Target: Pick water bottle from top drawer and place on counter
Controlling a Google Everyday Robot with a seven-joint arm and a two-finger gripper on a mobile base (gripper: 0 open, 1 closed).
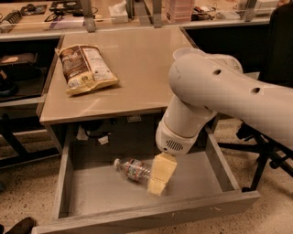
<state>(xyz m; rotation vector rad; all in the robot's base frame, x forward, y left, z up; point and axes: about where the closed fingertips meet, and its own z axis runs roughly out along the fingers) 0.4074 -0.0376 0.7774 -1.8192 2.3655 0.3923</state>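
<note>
The top drawer (91,192) is pulled open below the counter (137,59). The water bottle (132,167) lies on its side on the drawer's grey bottom, white cap pointing left. My gripper (158,183) hangs from the large white arm down inside the drawer. It is at the right end of the bottle, covering the bottle's base. I cannot tell whether it touches the bottle.
A brown and yellow snack bag (87,68) lies on the left of the counter. A white bowl's rim (185,52) shows behind the arm. A cluttered bench (68,13) runs along the back. A black chair base (261,155) stands at the right.
</note>
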